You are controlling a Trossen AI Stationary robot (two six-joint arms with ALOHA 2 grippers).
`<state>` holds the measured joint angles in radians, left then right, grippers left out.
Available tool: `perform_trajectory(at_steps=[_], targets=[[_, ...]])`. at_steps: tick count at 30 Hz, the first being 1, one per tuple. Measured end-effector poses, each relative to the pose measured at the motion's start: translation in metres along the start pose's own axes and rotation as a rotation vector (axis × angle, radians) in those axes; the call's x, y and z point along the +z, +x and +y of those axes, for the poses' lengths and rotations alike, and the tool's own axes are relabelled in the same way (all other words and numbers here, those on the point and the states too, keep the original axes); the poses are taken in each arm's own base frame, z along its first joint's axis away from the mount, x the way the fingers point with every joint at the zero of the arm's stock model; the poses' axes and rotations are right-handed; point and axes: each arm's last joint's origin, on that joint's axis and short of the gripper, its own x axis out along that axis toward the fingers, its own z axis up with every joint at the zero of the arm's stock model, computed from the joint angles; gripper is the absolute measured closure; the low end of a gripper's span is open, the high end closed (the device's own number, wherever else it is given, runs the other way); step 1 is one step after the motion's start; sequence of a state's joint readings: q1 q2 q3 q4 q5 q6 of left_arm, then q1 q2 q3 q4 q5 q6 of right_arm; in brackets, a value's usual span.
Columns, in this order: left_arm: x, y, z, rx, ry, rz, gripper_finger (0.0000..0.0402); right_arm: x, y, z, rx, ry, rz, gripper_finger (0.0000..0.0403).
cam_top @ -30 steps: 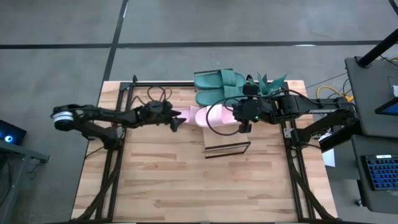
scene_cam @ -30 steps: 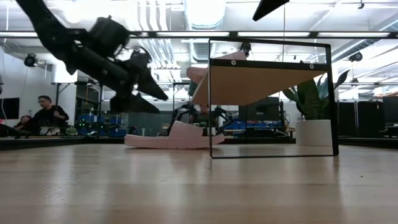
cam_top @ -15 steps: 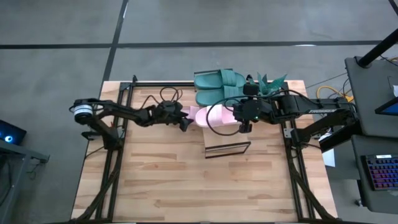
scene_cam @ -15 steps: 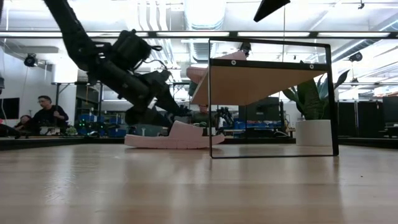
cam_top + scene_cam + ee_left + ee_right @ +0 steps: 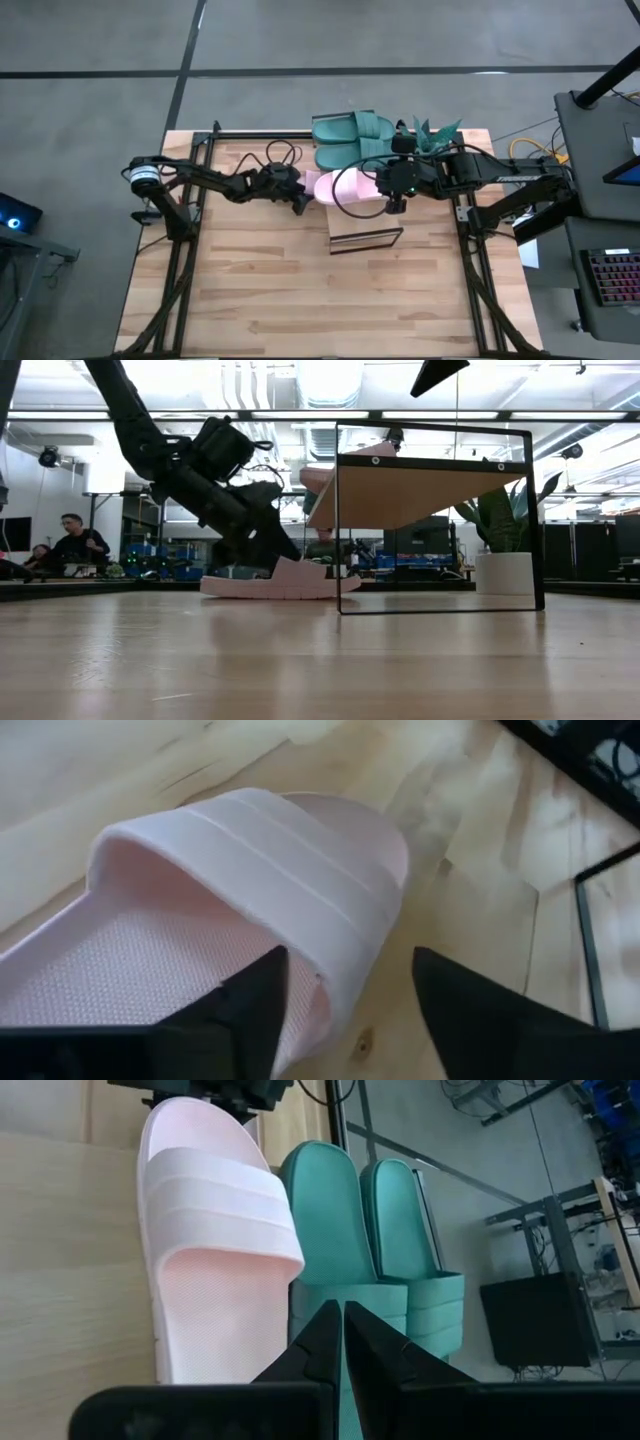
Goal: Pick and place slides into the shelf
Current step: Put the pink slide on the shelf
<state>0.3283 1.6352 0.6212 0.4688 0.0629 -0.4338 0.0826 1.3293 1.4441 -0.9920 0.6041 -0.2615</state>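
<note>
One pale pink slide lies sole-down on the table, left of the shelf. My left gripper is open at its strap: one finger over the footbed at the strap's opening, the other outside over the table. A second pink slide lies on the shelf's plank top. The teal pair lies side by side beyond it toward the far edge. My right gripper is shut and hovers above the heel end of the shelf's pink slide, holding nothing. My left gripper comes at the table's pink slide low and slanting down from the table's left. Its open fingers stand on either side of the strap's side edge. I cannot tell whether they touch it. The slide lies flat on the table.
The shelf's thin black frame stands just right of the left gripper and near the middle of the table. A leafy green thing sits by the right arm. The table's near half is bare wood. People sit in the room beyond.
My left gripper has travelled toward the table's right and come down, from above the pink slide's end to its strap. The arm has stretched out behind it. The slides, the shelf and the right arm have stayed where they were.
</note>
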Motion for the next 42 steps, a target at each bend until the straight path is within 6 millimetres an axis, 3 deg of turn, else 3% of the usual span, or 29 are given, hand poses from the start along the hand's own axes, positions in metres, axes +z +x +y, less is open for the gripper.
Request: perform_trajectory(at_steps=[10, 17, 23, 31, 37, 42], targets=[[-0.001, -0.001, -0.002, -0.064, 0.177, 0.031, 0.039, 0.0, 0.0, 0.0, 0.0, 0.0, 0.0, 0.0394], [-0.001, -0.022, -0.006, -0.12, 0.187, 0.171, 0.0398, 0.0, 0.0, 0.0, 0.0, 0.0, -0.001, 0.0394], [0.003, -0.063, -0.012, -0.115, 0.212, 0.273, 0.04, -0.002, -0.004, -0.002, -0.002, 0.005, -0.008, 0.0394], [0.028, -0.131, -0.034, -0.216, 0.327, 0.05, 0.0401, -0.004, -0.011, -0.007, -0.008, 0.028, -0.035, 0.0394], [0.028, -0.178, -0.037, -0.243, 0.343, -0.029, 0.0401, -0.007, -0.018, -0.011, -0.01, 0.037, -0.054, 0.0394], [0.025, -0.202, -0.037, -0.254, 0.347, -0.077, 0.0401, -0.007, -0.019, -0.011, -0.006, 0.041, -0.062, 0.0394]])
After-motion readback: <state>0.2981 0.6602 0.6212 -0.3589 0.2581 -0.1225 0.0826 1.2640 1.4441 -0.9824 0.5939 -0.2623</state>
